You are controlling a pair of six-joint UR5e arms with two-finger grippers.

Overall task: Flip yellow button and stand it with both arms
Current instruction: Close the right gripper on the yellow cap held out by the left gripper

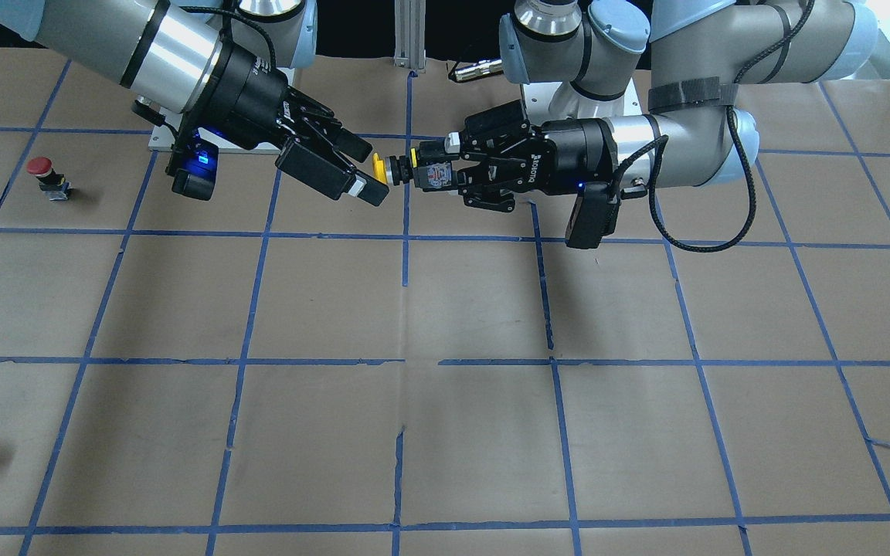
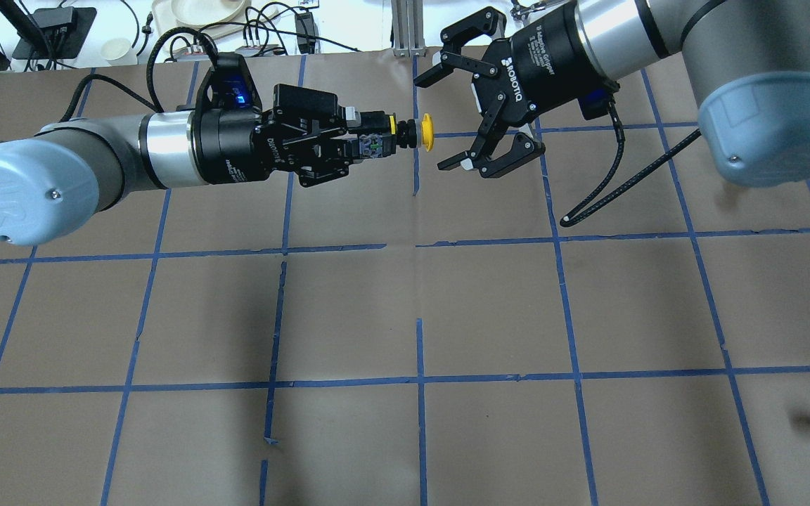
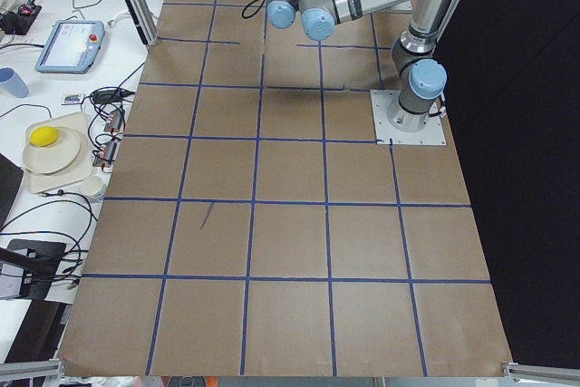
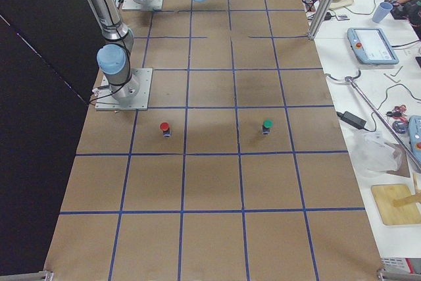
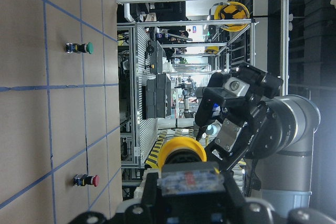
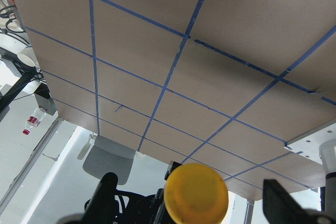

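The yellow button (image 6: 196, 192) is seen closest, its round cap at the lower edge of the right wrist view. It is held in the air above the table (image 2: 489, 309) with its long axis horizontal. Its body is clamped in the closed left gripper (image 2: 366, 137), and the cap is pointed at the right gripper (image 2: 436, 121). That gripper is open, its 2 jaws standing either side of the cap without contact. The body is partly visible between the left gripper and the cap, but the free room for a 2nd grip cannot be judged.
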